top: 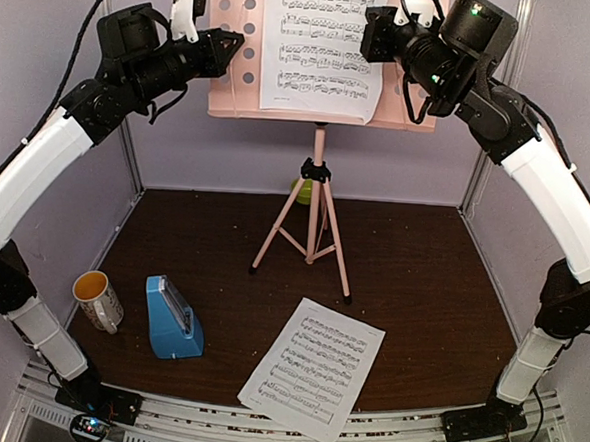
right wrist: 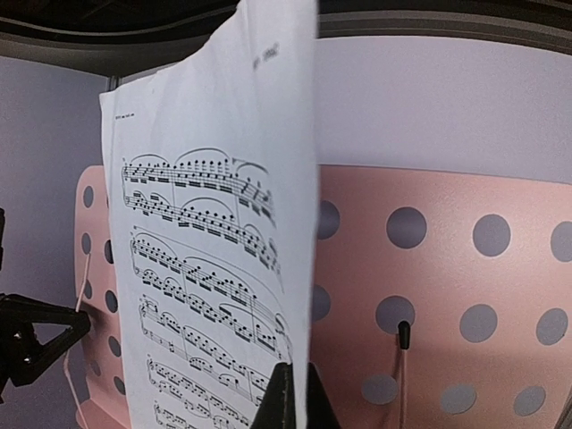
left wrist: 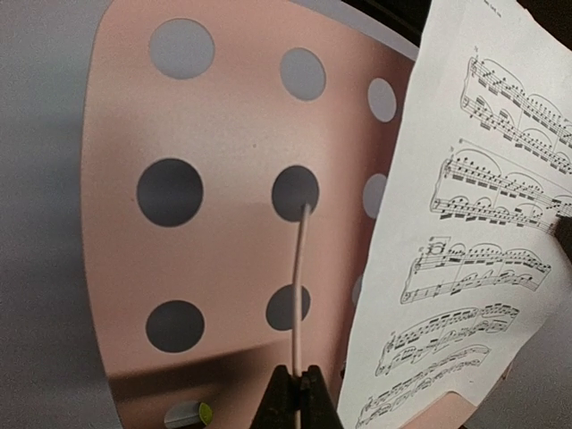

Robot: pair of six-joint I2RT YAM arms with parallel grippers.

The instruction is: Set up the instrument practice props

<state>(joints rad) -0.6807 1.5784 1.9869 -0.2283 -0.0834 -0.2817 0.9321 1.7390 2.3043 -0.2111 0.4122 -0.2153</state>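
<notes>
Top view alone catches metronome (top: 174, 319) — and flat-lying page (top: 312, 370).

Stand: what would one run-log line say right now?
left claw: shut on stand wire | right claw: shut on page | second page, metronome: on table

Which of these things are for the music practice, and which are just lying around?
For the job:
pink music stand
sheet music on the stand
sheet music on the table
blue metronome

Just lying about:
cream mug
green bowl, behind the stand's legs
</notes>
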